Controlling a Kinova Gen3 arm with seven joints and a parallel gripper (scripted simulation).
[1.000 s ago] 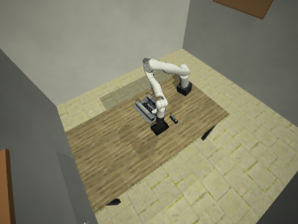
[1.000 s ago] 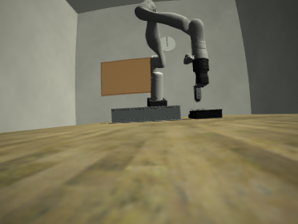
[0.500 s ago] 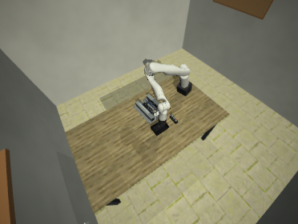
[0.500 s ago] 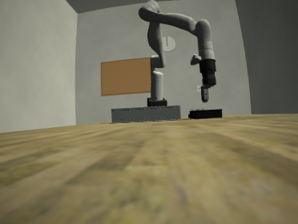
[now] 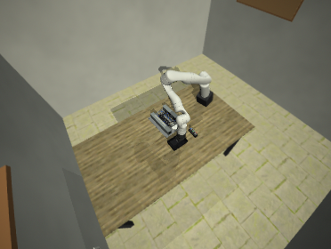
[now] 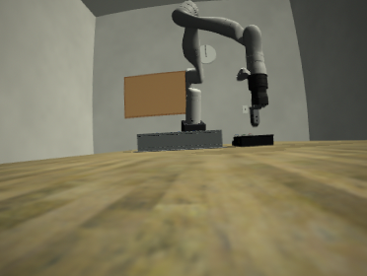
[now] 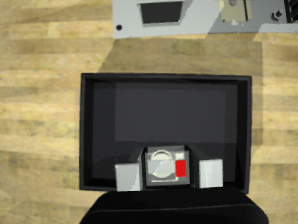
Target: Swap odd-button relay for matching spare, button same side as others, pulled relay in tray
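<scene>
Wrist view: a black tray (image 5: pixel 171 143) (image 6: pixel 261 141) (image 7: pixel 86 130) sits on the wooden table (image 5: pixel 129 169) (image 6: pixel 183 207) (image 7: pixel 40 125); beyond it, and apart from it, runs the edge of the grey rack (image 5: pixel 160 126) (image 6: pixel 180 141) (image 7: pixel 131 25), with a dark rectangular opening and a beige piece. A small dark item (image 5: pixel 192 132) lies near the tray in the top view; the arm (image 5: pixel 178 107) (image 6: pixel 256 49) partly covers the rack there.

The relay (image 7: pixel 161 170) is clamped between the fingers of the gripper (image 6: pixel 255 123) (image 7: pixel 166 160); the outside view shows the fingertips above the tray, clear of its walls; the relay appears over the tray's near side. It has a clear, boxy top, a pale round part inside and a bright red button off-center to the right; its tilt is hard to judge from above.

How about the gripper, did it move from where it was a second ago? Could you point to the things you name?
Yes. In the exterior view, the gripper (image 5: pixel 180 138) (image 6: pixel 255 124) (image 7: pixel 166 160) shifted right, from above the left part of the tray (image 5: pixel 174 148) (image 6: pixel 253 142) (image 7: pixel 166 77) to above its middle.
</scene>
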